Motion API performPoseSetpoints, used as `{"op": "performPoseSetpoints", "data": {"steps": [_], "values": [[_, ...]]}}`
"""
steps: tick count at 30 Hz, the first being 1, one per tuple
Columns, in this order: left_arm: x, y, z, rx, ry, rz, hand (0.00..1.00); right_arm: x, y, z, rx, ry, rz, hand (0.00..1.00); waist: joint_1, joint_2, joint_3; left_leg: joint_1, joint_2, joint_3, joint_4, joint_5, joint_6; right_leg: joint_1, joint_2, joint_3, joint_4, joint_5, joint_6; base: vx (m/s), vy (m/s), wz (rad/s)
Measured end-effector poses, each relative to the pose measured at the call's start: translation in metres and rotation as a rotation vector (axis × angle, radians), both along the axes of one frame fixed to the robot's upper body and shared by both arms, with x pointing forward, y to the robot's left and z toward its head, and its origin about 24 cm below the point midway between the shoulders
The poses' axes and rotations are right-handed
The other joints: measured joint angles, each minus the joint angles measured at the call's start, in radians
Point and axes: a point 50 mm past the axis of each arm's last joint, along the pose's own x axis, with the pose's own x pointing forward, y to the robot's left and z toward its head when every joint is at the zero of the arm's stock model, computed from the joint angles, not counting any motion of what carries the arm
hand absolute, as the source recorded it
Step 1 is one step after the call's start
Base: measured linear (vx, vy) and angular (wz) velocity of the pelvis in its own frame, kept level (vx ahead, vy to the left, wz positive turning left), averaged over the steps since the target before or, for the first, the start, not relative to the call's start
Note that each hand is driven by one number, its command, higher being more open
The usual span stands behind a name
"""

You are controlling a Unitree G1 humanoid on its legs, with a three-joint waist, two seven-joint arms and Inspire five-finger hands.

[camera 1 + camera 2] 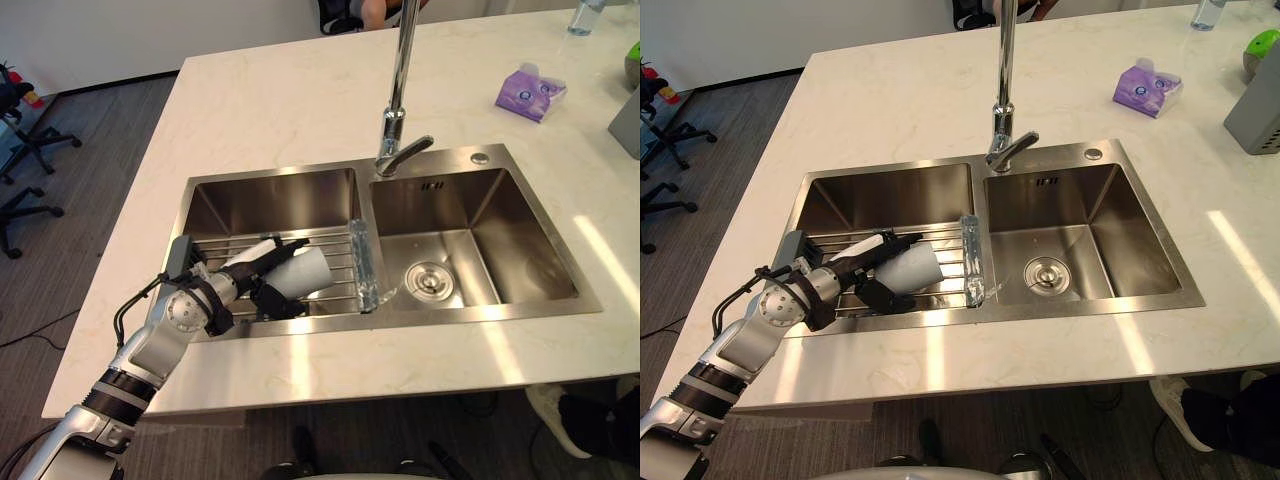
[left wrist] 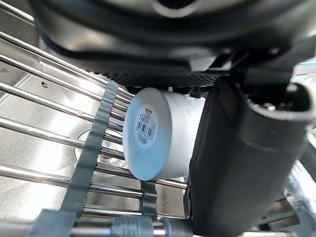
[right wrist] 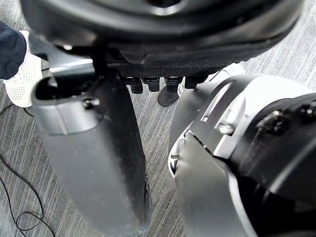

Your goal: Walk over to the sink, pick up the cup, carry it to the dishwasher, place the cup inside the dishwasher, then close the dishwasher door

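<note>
Nearest, the dark left hand (image 1: 240, 283) is spread open round the single white tapered cup (image 1: 303, 272). One pale marble-look countertop (image 1: 300, 100) above grey plank flooring (image 1: 100, 150) holds one two-basin stainless steel sink (image 1: 300, 178) and one chrome tap (image 1: 403, 60). One steel wire rack (image 1: 340, 250) spans the left basin. The cup is sideways at the rack, long axis along the bars, mouth toward the divider. The right hand (image 3: 94, 163) hangs over the floor, and its grip cannot be judged.

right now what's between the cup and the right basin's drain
A clear see-through piece lies at the rack's end by the divider, between cup and drain; both eye views show it.
</note>
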Motion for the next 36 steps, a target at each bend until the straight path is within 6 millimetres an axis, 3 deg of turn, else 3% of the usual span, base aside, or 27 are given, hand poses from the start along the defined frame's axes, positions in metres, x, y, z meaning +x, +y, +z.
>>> {"op": "performPoseSetpoints", "data": {"steps": [6,7,20,30,34,36], "values": [[0.002,-0.002,0.001,0.052,0.0,-0.014,1.0,0.001,0.001,0.0,0.001,0.0,0.02,1.0,-0.022,-0.001,0.0,0.002,0.002,0.003,0.0,-0.001,-0.001,0.0,0.001,0.0,0.0,0.0,-0.001,0.0,-0.002,-0.01],[0.002,-0.002,0.001,0.055,0.0,-0.013,0.0,0.001,0.001,0.0,0.001,0.0,0.02,1.0,-0.022,-0.001,0.001,0.002,0.002,0.004,0.0,-0.001,-0.001,0.0,0.001,0.0,0.0,0.0,-0.001,0.0,0.0,0.0],[0.007,-0.008,0.009,0.081,-0.132,-0.003,0.0,0.003,0.001,0.0,-0.005,-0.005,0.032,1.0,-0.031,-0.005,0.004,0.003,0.002,0.011,0.0,-0.004,-0.004,0.001,0.0,-0.001,-0.007,0.0,-0.001,0.0,0.0,0.0],[-0.012,-0.018,-0.003,0.004,-0.317,-0.045,0.0,0.004,0.001,0.0,-0.021,-0.01,0.062,1.0,-0.032,-0.006,0.016,0.003,0.002,0.011,0.0,-0.004,-0.005,0.004,0.001,-0.005,-0.009,0.001,-0.001,0.0,0.0,0.0],[-0.016,-0.007,0.013,-0.091,-0.477,0.065,0.0,0.005,0.0,0.001,-0.021,-0.019,0.069,1.0,-0.018,-0.004,0.018,0.003,0.001,0.0,0.0,-0.004,-0.004,0.01,0.002,-0.014,-0.009,0.0,-0.001,0.0,0.0,0.07],[-0.023,0.004,0.036,-0.215,-0.602,0.157,0.0,0.003,-0.004,0.001,-0.023,-0.016,0.069,1.0,-0.001,0.001,0.021,-0.01,-0.003,-0.019,0.0,0.0,-0.004,0.011,0.001,-0.032,-0.008,0.0,-0.002,-0.01,-0.011,0.26]]}}
